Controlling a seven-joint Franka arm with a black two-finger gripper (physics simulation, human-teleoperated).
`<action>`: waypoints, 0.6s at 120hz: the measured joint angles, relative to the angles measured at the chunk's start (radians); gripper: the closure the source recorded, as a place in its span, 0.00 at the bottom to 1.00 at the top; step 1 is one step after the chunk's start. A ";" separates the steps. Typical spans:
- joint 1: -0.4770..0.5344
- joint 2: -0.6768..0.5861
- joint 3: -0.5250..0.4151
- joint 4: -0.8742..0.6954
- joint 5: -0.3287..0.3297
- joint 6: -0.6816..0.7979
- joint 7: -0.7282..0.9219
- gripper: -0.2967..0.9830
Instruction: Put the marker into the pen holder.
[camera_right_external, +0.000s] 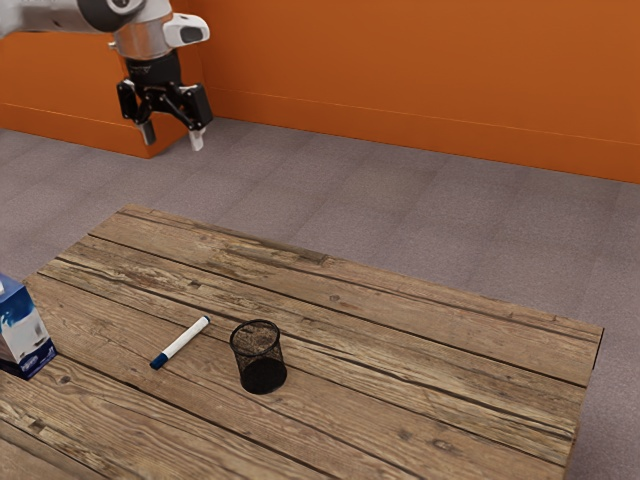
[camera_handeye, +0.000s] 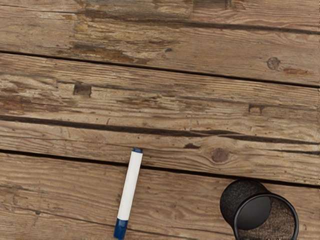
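Hold the gripper (camera_right_external: 172, 140) high over the desk (camera_right_external: 430, 400), toward the exterior view's upper left, with 2 fingers spread apart and pointing down. Reach in with the arm (camera_right_external: 60, 17) from that view's upper left corner.

See 1 marker (camera_right_external: 183, 342) lying on its side on the desk, well below the gripper. Make out a white barrel, a longer blue cap at 1 end and a short blue tip at the other. In the exterior view, find it slanting across the wood, with its cap toward the lower left. In the wrist view, see it crossing 1 dark seam between 2 planks.

Find 1 pen holder (camera_right_external: 258, 358) standing upright on the desk, black, with mesh sides and a round open rim, to the exterior view's right of the marker. Count the 2 as near each other but apart, with the marker outside the holder.

Notice 1 blue and white carton (camera_right_external: 22, 335) on the desk at the exterior view's left edge, partly cut off, closer to the marker's cap than to its tip. Beyond the desk, see grey floor (camera_right_external: 350, 200) and an orange wall (camera_right_external: 420, 70).
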 joint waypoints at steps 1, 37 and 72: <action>0.000 0.000 0.000 0.000 0.000 0.000 0.000 0.23; 0.001 0.011 0.030 -0.005 0.000 -0.004 -0.003 0.23; -0.002 -0.063 0.073 -0.437 -0.016 0.168 -0.004 0.23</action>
